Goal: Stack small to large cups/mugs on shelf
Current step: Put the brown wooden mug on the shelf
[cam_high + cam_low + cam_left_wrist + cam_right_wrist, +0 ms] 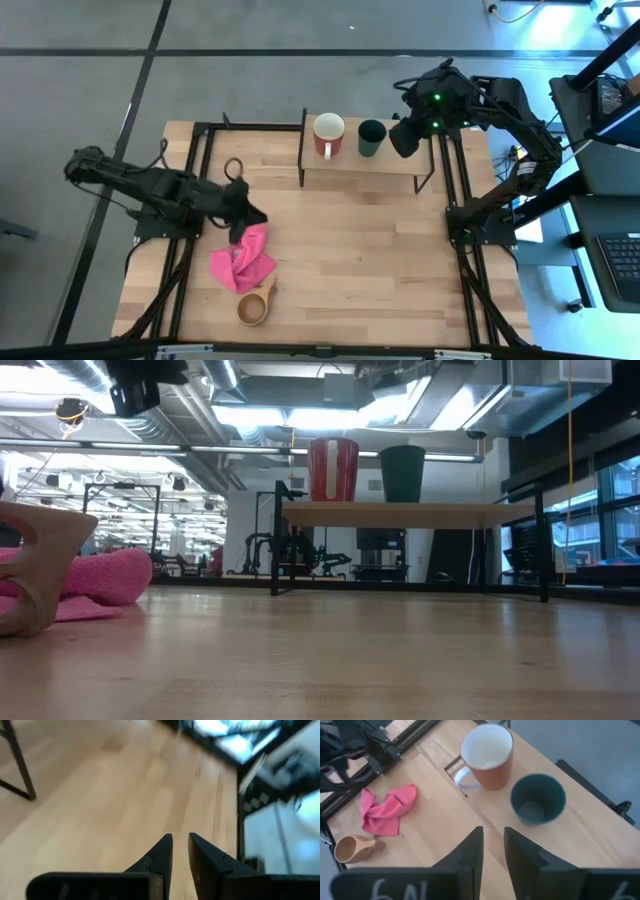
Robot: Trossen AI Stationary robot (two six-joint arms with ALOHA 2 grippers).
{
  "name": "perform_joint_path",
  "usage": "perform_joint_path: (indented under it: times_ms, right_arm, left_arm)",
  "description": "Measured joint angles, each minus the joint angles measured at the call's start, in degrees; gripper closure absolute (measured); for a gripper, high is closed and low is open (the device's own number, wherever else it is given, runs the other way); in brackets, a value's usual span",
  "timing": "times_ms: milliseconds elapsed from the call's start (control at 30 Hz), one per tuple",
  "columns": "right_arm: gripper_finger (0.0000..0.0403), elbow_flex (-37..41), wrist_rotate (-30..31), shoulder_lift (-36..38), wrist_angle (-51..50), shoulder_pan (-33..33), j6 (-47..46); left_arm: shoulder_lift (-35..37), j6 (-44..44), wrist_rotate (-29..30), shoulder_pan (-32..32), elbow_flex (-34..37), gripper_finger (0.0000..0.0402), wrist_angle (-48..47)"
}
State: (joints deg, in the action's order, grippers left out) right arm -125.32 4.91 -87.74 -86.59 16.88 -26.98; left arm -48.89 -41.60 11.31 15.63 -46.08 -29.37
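- Two cups on the shelf (385,163): red mug (328,134) and dark green cup (371,136), upright, side by side, close but apart, both toward the shelf's left half.
- One cup off the shelf: tan wooden cup (254,306), upright on the surface (370,260) near the front edge, just beside a pink cloth (242,260).
- Right pincer (407,137): hovering above the shelf just right of the green cup, arm folded back from its base at the surface's right side; fingers nearly together, nothing held.
- Left pincer (244,218): raised well above the surface at the cloth's far end, arm reaching in from the left; fingers a narrow gap apart, empty.
- Step in hand, by my judgement: reaching for the pink cloth. Advice: widen the fingers first, approach clear of the wooden cup, grip a raised fold of the cloth.
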Motion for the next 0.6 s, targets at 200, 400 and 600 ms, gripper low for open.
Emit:
perform_joint_path:
  times_ms: [200, 400, 600]
  right_arm:
    - [0.0324, 0.0, 0.0, 0.0, -2.2, 0.0, -1.3]
    - [0.0324, 0.0, 0.0, 0.0, -2.2, 0.0, -1.2]
    - [0.0324, 0.0, 0.0, 0.0, -2.2, 0.0, -1.0]
  left_arm:
    - [-8.0, -2.4, -0.7, 6.6, -7.9, 0.0347, -13.2]
    - [-13.6, -15.0, -5.1, 14.7, -7.4, 0.0347, -16.4]
    - [-21.1, -25.9, -6.0, 25.2, -7.1, 0.0347, -15.4]
